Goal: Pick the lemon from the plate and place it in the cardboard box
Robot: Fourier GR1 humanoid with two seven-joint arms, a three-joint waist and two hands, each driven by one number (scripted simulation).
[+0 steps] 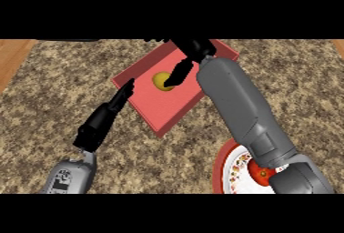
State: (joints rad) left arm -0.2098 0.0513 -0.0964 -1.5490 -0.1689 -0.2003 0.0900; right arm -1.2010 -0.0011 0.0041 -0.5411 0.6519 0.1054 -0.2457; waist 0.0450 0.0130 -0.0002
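Note:
The yellow lemon (160, 80) lies inside the flat red box (151, 102) at the upper middle of the counter. My right hand (191, 48) hovers over the box's far side. Its fingers spread out to the left along the top edge, and its thumb (178, 74) points down and touches the lemon's right side. The right forearm crosses the box's right corner. My left hand (101, 120) reaches in from the lower left with straight fingers, whose tips (127, 87) are at the box's left edge. The red-rimmed plate (223, 169) sits at the lower right, partly hidden by my right arm.
A red round item (260, 173) lies on the plate under my right arm. The speckled stone counter (60, 91) runs to a wooden strip (12, 59) at the far left and another at the top right corner.

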